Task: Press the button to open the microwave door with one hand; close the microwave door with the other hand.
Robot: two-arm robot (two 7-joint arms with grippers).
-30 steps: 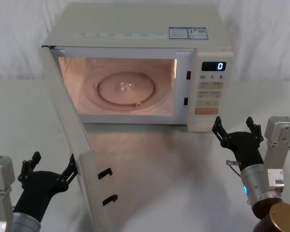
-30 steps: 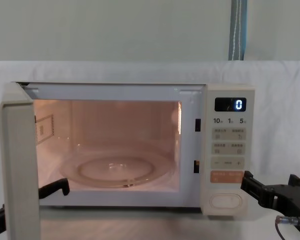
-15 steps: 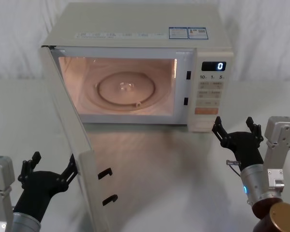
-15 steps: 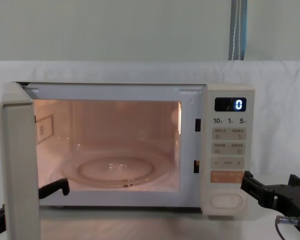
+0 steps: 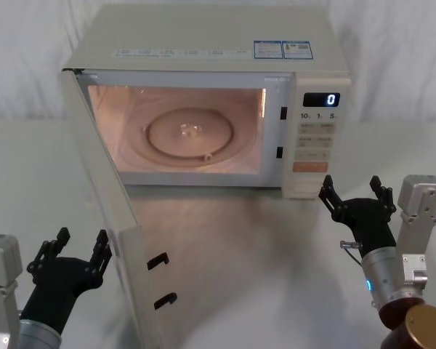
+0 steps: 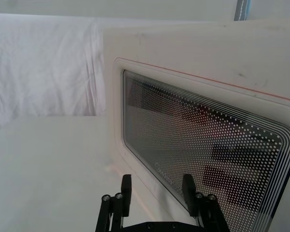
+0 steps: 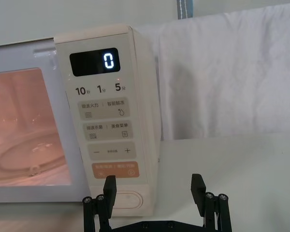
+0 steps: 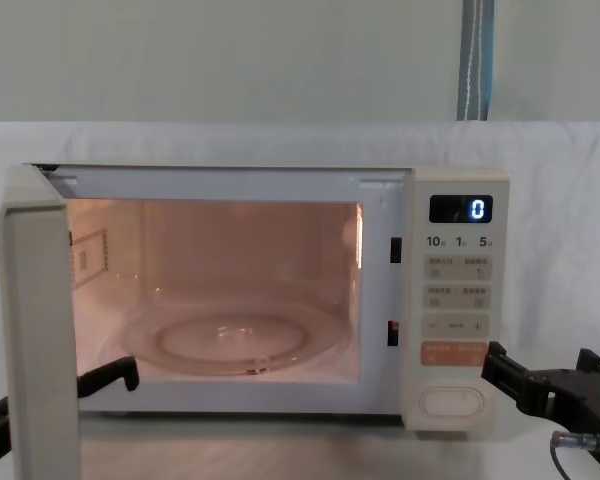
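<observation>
At the left side of the oven, the door (image 5: 109, 218) stands swung wide open, hinged at the left edge, its free edge pointing toward me and its cavity lit. My left gripper (image 5: 78, 246) sits on the door's outer, windowed face, close beside it near the free edge; I cannot tell whether a finger touches the panel. Its fingers (image 6: 126, 188) are only partly open and hold nothing. The door lies to the right of these fingers, so I judge the closing push must run rightward and away, along the hinge arc. The left arm is clearly the nearer one. My right gripper (image 5: 354, 193) waits in front of the control panel, just off the button (image 7: 130, 200), fingers wide and empty. I judge the opening step done and closing not yet begun.
</observation>
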